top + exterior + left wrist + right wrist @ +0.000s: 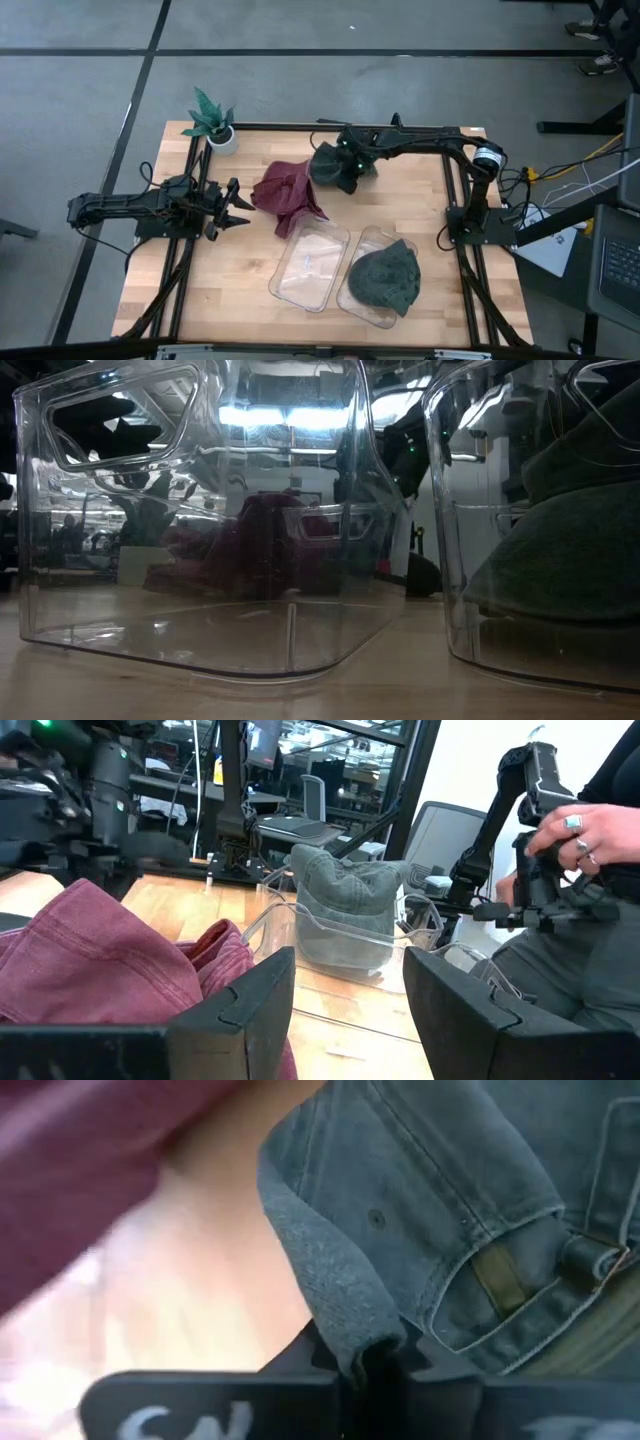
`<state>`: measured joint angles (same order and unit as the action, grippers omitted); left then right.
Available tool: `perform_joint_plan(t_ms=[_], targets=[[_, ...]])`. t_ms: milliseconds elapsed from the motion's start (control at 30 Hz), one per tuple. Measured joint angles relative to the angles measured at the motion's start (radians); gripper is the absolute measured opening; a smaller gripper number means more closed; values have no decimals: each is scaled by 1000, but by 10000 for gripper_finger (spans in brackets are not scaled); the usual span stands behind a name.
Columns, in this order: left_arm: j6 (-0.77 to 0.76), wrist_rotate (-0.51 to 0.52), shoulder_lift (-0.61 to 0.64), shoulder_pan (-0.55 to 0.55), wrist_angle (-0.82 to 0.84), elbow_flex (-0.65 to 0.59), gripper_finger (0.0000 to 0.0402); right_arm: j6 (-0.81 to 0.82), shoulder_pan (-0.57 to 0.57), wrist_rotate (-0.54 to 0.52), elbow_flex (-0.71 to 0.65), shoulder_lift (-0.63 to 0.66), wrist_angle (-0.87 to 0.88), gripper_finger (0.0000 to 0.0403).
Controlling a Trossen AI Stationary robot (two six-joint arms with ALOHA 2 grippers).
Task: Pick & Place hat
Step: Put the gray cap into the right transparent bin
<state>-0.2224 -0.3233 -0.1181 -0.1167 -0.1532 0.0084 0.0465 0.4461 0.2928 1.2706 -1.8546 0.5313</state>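
The right hand (pixel 375 1365) is clamped on the back edge of the dark green hat (pixel 335 168) at the worktop's (pixel 240 270) far edge, probably to carry it to the empty bin (pixel 310 265), while the left hand (pixel 232 208) waits with fingers apart beside the red hat (pixel 288 190).

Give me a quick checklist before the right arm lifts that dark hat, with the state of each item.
1. Right hand shut on the dark hat: ok, fabric is pinched between its fingers.
2. Grip depth: cannot tell, only a fold of the edge shows in the pinch.
3. Empty bin free to take a hat: ok.
4. Other bin already holds a green hat: ok.
5. Red hat clear of the dark hat: not ok, they lie edge to edge.
6. Left hand open, beside the red hat: ok.
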Motion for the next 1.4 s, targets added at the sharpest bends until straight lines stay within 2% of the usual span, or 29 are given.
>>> perform_joint_plan(t_ms=[100, 233, 333, 467, 533, 633, 767, 967, 1033, 1233, 1400], targets=[[0, 0, 0, 0, 0, 0, 184, 42, 26, 114, 13, 22, 6, 23], [0, 0, 0, 0, 0, 0, 184, 130, 69, 316, 27, 72, -2, 14], [0, 0, 0, 0, 0, 0, 184, 217, 98, 509, 29, 111, -2, 14], [0, 0, 0, 0, 0, 0, 184, 283, 120, 837, 29, 149, 6, 20], [0, 0, 0, 0, 0, 0, 184, 256, 121, 912, 30, 154, 38, 17], [0, 0, 0, 0, 0, 0, 184, 185, 129, 888, 24, 153, 113, 14], [0, 0, 0, 0, 0, 0, 184, 161, 142, 868, -40, 145, 116, 19], [0, 0, 0, 0, 0, 0, 184, 162, 161, 867, -153, 145, 54, 14], [0, 0, 0, 0, 0, 0, 184, 163, 168, 837, -176, 145, 17, 14], [0, 0, 0, 0, 0, 0, 184, 100, 199, 729, -184, 145, -7, 21], [0, 0, 0, 0, 0, 0, 184, 72, 225, 717, -184, 145, -5, 14]])
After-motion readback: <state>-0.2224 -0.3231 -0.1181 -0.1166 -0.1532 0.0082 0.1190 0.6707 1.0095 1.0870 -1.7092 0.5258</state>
